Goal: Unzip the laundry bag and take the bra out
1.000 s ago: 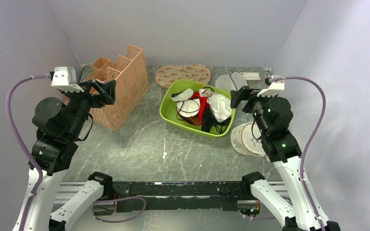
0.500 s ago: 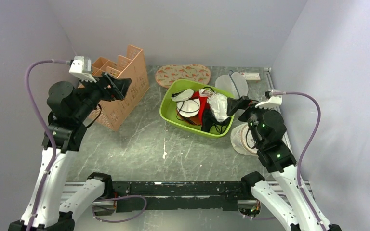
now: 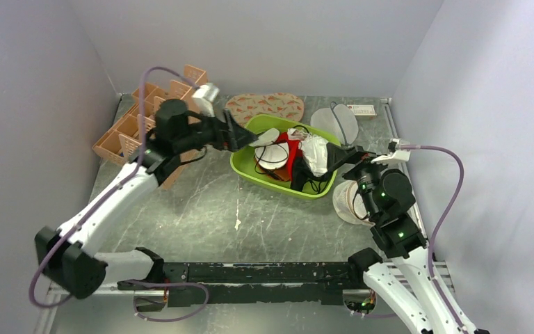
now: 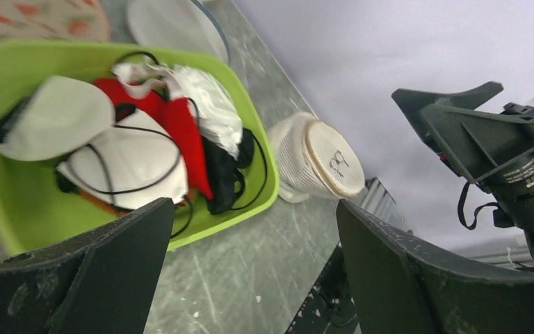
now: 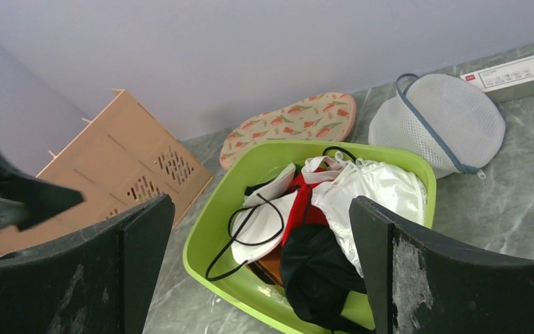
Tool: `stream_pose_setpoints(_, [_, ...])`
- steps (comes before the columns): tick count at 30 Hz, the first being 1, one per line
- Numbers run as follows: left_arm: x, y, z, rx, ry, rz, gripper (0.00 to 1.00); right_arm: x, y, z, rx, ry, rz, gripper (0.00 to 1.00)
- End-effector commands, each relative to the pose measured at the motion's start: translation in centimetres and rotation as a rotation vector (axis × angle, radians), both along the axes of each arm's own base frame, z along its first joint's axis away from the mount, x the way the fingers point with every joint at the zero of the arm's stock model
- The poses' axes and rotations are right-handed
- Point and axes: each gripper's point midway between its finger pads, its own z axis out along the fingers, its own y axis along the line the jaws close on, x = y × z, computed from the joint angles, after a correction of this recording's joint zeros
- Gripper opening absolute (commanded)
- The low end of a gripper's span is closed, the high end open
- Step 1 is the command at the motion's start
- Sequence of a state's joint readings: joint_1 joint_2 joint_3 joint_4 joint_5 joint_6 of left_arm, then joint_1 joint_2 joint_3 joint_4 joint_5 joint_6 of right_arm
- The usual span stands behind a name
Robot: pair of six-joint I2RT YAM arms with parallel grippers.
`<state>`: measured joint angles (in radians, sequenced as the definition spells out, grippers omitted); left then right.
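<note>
Left claw [image 3: 242, 138] and right claw [image 3: 336, 157] gape wide, gripping nothing.

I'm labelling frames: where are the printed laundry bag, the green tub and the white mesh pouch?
laundry bag [image 5: 288, 126]: right wrist view, middle of its printed face.
green tub [image 5: 212, 226]: right wrist view, left wall.
white mesh pouch [image 5: 439, 120]: right wrist view, centre of mesh.

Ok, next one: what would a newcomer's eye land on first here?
The bright green bin mid-table, heaped with white, red and black garments. The open left gripper hovers at its left end, and the printed laundry bag lies flat behind the bin.
</note>
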<state>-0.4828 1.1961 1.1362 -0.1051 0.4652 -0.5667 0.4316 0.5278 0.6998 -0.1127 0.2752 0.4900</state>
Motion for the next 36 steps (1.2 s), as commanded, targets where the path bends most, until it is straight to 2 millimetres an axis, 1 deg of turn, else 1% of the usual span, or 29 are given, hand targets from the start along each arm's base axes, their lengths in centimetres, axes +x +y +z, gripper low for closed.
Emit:
stream_pose_setpoints(1, [0.9, -4.1, -0.5, 0.054, 0.0, 0.006, 0.99, -0.5, 0.2, 1.0, 0.045, -0.045, 0.013, 1.0])
stream_pose_setpoints(3, [2.8, -5.0, -2.2, 0.129, 0.033, 0.11, 0.99, -0.6, 0.0, 1.1, 0.048, -0.051, 0.006, 1.0])
stream_pose_setpoints(4, [4.2, -5.2, -3.8, 0.182, 0.078, 0.19, 0.99, -0.7, -0.1, 1.2, 0.05, -0.055, 0.004, 1.0])
stream_pose_setpoints(7, [8.1, -4.5, -6.6, 0.28, 0.188, 0.442, 0.99, -1.1, -0.3, 1.7, 0.059, -0.077, 0.003, 1.0])
stream_pose_setpoints(9, [10.4, -4.3, -7.8, 0.306, 0.216, 0.568, 0.99, -1.4, -0.5, 1.8, 0.064, -0.086, 0.0, 1.0])
stream_pose_setpoints(12, [13.8, -3.4, -9.3, 0.267, 0.252, 0.737, 0.99, -1.6, -0.7, 1.9, 0.063, -0.096, -0.008, 1.0])
stream_pose_setpoints(14, [15.8, -2.1, -10.5, 0.19, 0.316, 0.828, 0.99, -1.8, -1.0, 2.1, 0.065, -0.098, -0.019, 1.0])
stream_pose_setpoints(17, [18.1, -0.3, -12.7, 0.067, 0.423, 0.914, 0.99, -2.0, -1.4, 2.2, 0.064, -0.099, -0.031, 1.0])
stream_pose_setpoints(21, [20.2, 1.6, -15.8, -0.02, 0.508, 1.009, 0.99, -2.2, -1.6, 2.4, 0.062, -0.108, -0.034, 1.0])
stream_pose_setpoints(22, [20.7, 1.8, -16.3, -0.03, 0.515, 1.012, 0.99, -2.2, -1.6, 2.3, 0.061, -0.108, -0.036, 1.0])
stream_pose_setpoints(24, [21.6, 1.8, -17.3, -0.037, 0.515, 0.993, 0.96, -2.3, -1.7, 2.2, 0.058, -0.106, -0.038, 1.0])
stream_pose_setpoints(29, [22.9, 2.0, -20.0, -0.048, 0.543, 1.041, 0.94, -2.4, -1.8, 2.1, 0.05, -0.097, -0.042, 1.0])
stream_pose_setpoints(30, [23.1, 2.3, -20.6, -0.048, 0.54, 1.068, 0.94, -2.4, -1.8, 2.1, 0.053, -0.096, -0.043, 1.0])
stream_pose_setpoints(33, [23.5, 4.2, -22.2, -0.067, 0.512, 1.19, 0.9, -2.5, -1.6, 2.3, 0.06, -0.1, -0.032, 1.0])
stream_pose_setpoints(36, [24.0, 5.1, -23.0, -0.106, 0.477, 1.228, 0.85, -2.7, -1.5, 2.7, 0.074, -0.097, -0.02, 1.0])
